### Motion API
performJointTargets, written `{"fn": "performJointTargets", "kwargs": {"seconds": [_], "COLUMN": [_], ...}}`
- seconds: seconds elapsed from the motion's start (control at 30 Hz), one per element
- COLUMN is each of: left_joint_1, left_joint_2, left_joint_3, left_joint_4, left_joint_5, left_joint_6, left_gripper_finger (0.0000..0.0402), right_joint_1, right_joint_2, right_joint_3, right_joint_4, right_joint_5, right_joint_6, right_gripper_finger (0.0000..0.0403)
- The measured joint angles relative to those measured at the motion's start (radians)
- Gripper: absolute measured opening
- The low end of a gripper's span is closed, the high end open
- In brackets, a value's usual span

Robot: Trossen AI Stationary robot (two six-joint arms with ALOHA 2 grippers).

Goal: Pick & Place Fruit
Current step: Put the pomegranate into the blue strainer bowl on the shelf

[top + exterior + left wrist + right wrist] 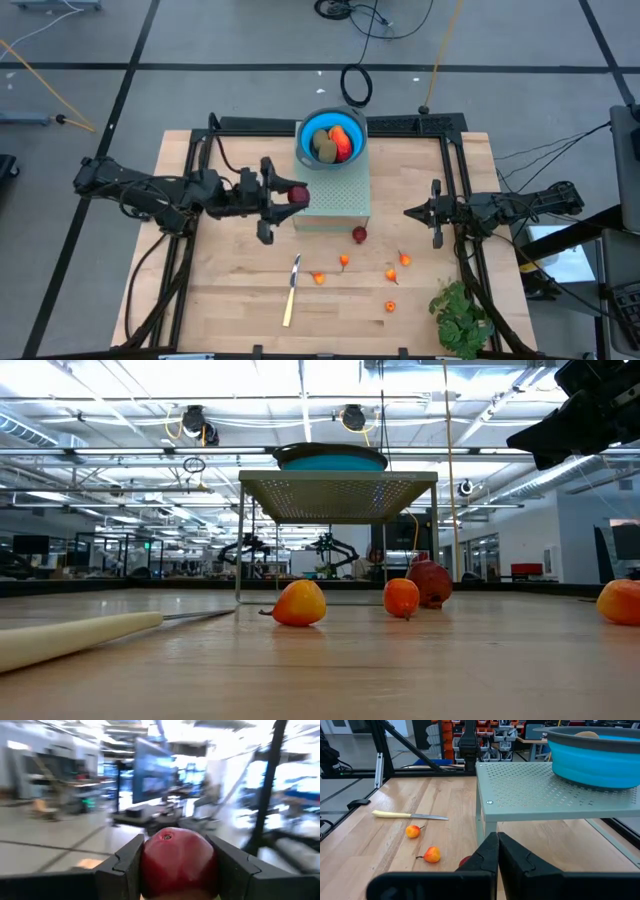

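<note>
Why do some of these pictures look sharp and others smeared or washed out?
In the left wrist view the dark red ball held in the left gripper is fairly clear, but the room behind is smeared and glares white. In the low view the knife handle nearest the lens is soft. The high view is evenly lit.

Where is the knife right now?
In the high view the knife lies flat on the wooden table, near its front edge and a little left of centre. A small orange fruit sits just to its right, apart from it.
</note>
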Motion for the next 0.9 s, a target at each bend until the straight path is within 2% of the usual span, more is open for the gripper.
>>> {"fn": "performJointTargets", "kwargs": {"seconds": [0.2, 0.37, 0.57, 0.73, 0.9], "left_joint_1": [0.038, 0.054, 0.055, 0.055, 0.055], "left_joint_2": [0.0, 0.0, 0.0, 0.0, 0.0], "left_joint_3": [0.0, 0.0, 0.0, 0.0, 0.0], "left_joint_4": [0.03, 0.133, 0.265, 0.322, 0.338], "left_joint_5": [0.168, 0.337, 0.488, 0.575, 0.584], "left_joint_6": [-0.097, -0.101, -0.096, -0.09, -0.085], "left_gripper_finger": [0.0186, 0.0187, 0.0188, 0.0188, 0.0188], "right_joint_1": [0.0, 0.0, 0.0, 0.0, 0.0], "right_joint_2": [0.0, 0.0, 0.0, 0.0, 0.0], "right_joint_3": [0.0, 0.0, 0.0, 0.0, 0.0], "right_joint_4": [0.0, 0.0, 0.0, 0.0, 0.0], "right_joint_5": [0.0, 0.0, 0.0, 0.0, 0.0], "right_joint_6": [0.0, 0.0, 0.0, 0.0, 0.0], "right_gripper_finger": [0.0, 0.0, 0.0, 0.0, 0.0]}}
